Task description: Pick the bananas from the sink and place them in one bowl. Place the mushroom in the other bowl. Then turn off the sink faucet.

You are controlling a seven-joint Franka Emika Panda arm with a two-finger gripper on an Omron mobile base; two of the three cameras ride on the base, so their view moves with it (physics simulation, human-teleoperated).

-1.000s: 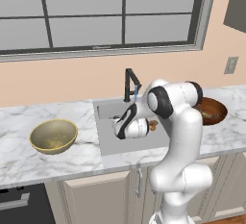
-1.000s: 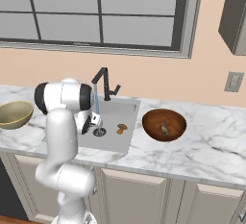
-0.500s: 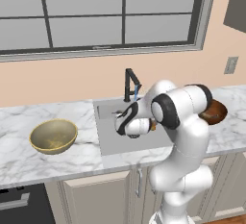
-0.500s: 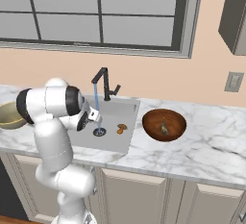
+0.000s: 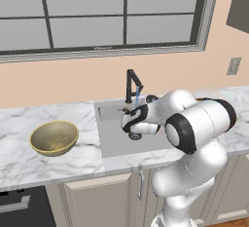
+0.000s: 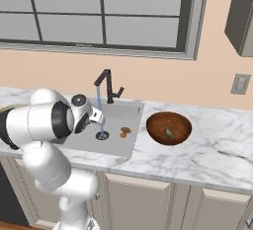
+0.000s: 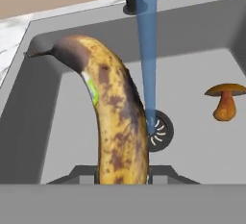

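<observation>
Banana (image 7: 117, 122) is sitting clamped in the gripper (image 7: 122, 177), lifted over the sink (image 7: 192, 93) just left of the drain (image 7: 158, 130). Over the last second the arm has been lifting the banana and drawing back toward its base; in the dark bowl (image 6: 169, 128) one banana is already lying. The mushroom (image 7: 226, 100) is waiting right of the drain, water still running from the faucet (image 6: 106, 83).

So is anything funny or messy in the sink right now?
A bit. The faucet is running, its blue stream pouring onto the drain with nothing under it. The mushroom stands alone on the sink floor. The banana in the gripper is very brown and spotty. Nothing looks spilled or broken.
</observation>
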